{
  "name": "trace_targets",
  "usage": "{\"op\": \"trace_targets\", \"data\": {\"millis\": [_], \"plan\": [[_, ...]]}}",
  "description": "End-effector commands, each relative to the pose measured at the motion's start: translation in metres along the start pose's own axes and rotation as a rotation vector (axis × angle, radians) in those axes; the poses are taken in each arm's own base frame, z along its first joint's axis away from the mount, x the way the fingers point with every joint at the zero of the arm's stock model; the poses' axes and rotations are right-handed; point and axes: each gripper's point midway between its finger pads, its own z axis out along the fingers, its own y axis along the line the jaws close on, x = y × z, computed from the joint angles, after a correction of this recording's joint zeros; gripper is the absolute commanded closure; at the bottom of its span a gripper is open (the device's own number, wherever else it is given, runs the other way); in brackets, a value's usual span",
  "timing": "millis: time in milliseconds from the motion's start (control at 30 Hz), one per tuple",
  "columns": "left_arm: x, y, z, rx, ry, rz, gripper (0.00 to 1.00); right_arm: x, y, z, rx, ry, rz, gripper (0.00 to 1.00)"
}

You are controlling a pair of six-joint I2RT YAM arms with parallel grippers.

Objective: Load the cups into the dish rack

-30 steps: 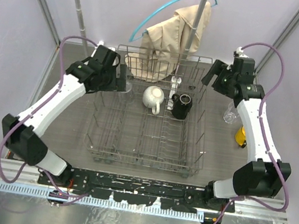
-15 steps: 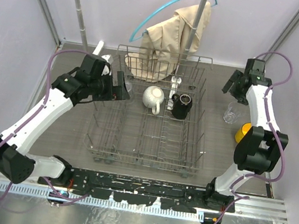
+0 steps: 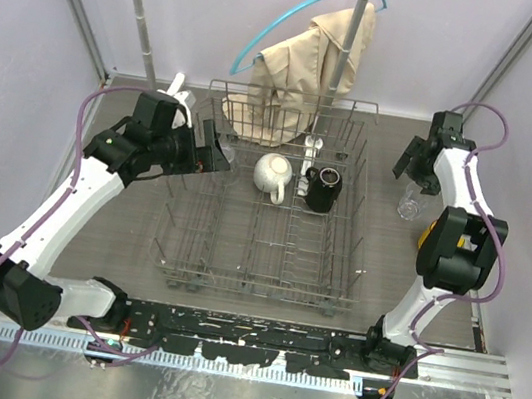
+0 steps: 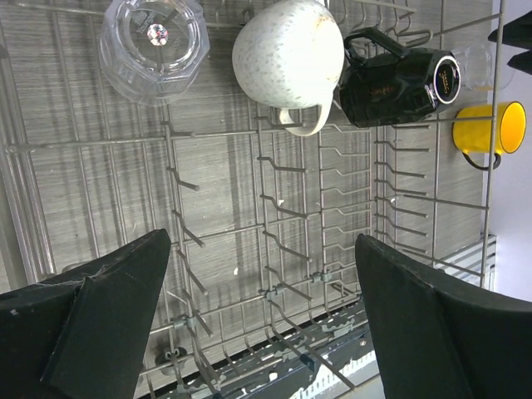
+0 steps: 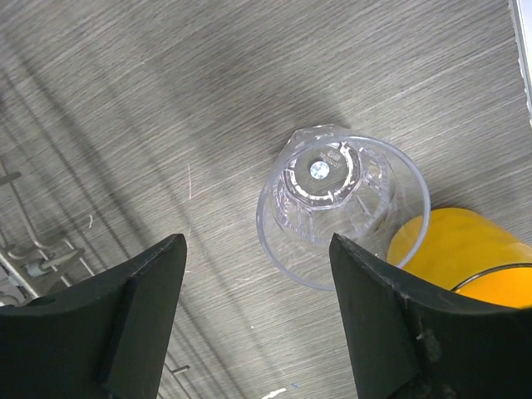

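A yellow mug (image 5: 465, 249) and a clear glass tumbler (image 5: 341, 216) sit just right of the grey wire dish rack (image 3: 258, 281). The right gripper (image 5: 258, 245) hangs over that tumbler, jaws apart, holding nothing; next it should drop and squeeze. Farther back, a round white mug (image 3: 272, 173), black mug (image 3: 323, 189) and second glass tumbler (image 4: 154, 46) sit in the rack, with the left gripper (image 4: 262, 241) wide open above. A second ago the right gripper was at the rack.

So in the dish rack (image 3: 253, 284), up at its far end, there's a tumbler (image 4: 153, 46) on the left, a mug (image 3: 272, 174) right of that, and a second mug (image 3: 323, 188) just beside it. On the desk (image 3: 120, 227) right of the rack sit the other tumbler (image 3: 408, 202) and a third mug (image 5: 457, 249), slightly nearer.
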Motion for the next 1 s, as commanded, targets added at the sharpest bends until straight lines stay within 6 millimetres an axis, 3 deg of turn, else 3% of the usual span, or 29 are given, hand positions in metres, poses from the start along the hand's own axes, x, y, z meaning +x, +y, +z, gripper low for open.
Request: {"op": "trace_targets", "data": {"millis": [0, 400, 533, 633, 667, 800, 967], "plan": [[-0.007, -0.005, 0.001, 0.036, -0.016, -0.005, 0.00, -0.012, -0.003, 0.006, 0.020, -0.041, -0.013, 0.25], [-0.014, -0.005, -0.004, 0.021, -0.035, -0.014, 0.00, -0.012, 0.007, 0.045, -0.002, 0.003, 0.001, 0.45], [-0.017, -0.006, -0.007, 0.021, -0.039, -0.010, 0.00, -0.012, 0.007, 0.046, 0.002, -0.005, 0.010, 0.68], [-0.016, -0.004, 0.001, 0.008, -0.016, -0.011, 0.00, -0.015, 0.004, 0.035, 0.010, -0.031, 0.009, 0.95], [-0.017, -0.005, 0.001, 0.012, -0.016, -0.011, 0.00, -0.017, 0.003, 0.030, 0.009, -0.044, 0.009, 0.99], [-0.020, -0.015, 0.003, 0.052, -0.003, -0.025, 0.01, -0.031, 0.005, -0.001, -0.016, -0.105, 0.028, 1.00], [-0.021, -0.033, 0.009, 0.140, 0.019, -0.072, 0.02, -0.068, 0.023, -0.072, -0.146, -0.256, 0.090, 1.00]]}}
